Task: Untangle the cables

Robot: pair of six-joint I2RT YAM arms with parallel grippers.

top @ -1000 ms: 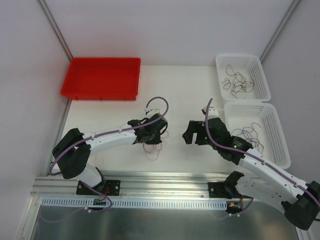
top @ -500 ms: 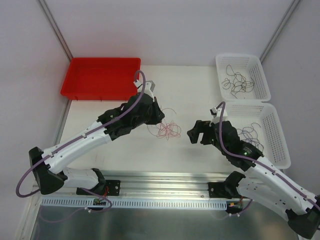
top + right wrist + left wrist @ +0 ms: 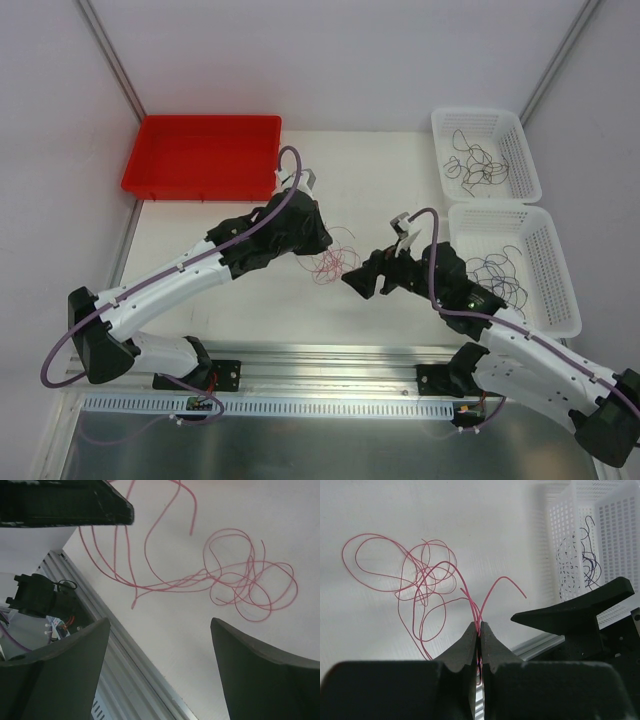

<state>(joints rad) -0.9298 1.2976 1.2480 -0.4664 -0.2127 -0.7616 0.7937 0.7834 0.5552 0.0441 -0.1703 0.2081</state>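
Left gripper (image 3: 479, 630) is clamped tight on a few strands of the hair-thin pink-red tangle of cables (image 3: 422, 572); the loops hang in the air above the white table (image 3: 300, 310) between the two arms; I'd guess it's pinning one end so strands can be pulled apart; right gripper (image 3: 160, 625) is spread wide, holding nothing, hovering just beside the loops, probably lining up a grab; purple and black wires sit in the white mesh plastic baskets (image 3: 560, 300) at right; no readable labels or writing anywhere.
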